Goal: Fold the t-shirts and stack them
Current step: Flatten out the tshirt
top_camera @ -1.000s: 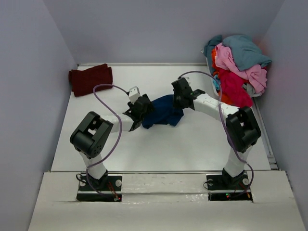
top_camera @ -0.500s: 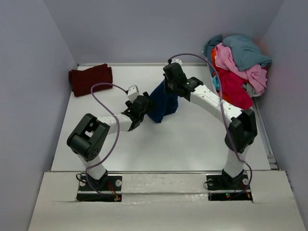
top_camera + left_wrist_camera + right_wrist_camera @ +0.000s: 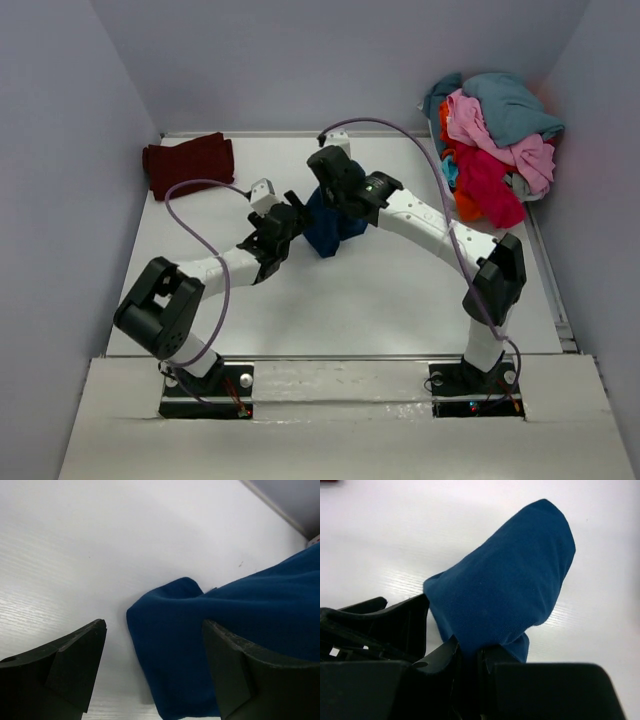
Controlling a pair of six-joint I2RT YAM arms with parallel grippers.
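Note:
A navy blue t-shirt (image 3: 328,228) hangs bunched at the middle of the table, its lower end touching the surface. My right gripper (image 3: 326,190) is shut on its top, the cloth (image 3: 510,595) pinched between the fingers (image 3: 440,662). My left gripper (image 3: 291,222) stands open just left of the shirt; in the left wrist view the blue cloth (image 3: 200,645) lies between the spread fingers (image 3: 80,655), not gripped. A dark maroon t-shirt (image 3: 188,163) lies folded at the back left. A heap of teal, pink, red and orange t-shirts (image 3: 492,140) sits at the back right.
Grey walls close in the white table (image 3: 400,300) on the left, back and right. The right arm reaches diagonally across the middle. A purple cable (image 3: 190,215) loops above the left arm.
The right gripper has carried the navy shirt up and to the back left, gathering it into a hanging bunch. The left gripper has opened wider and risen a little beside it.

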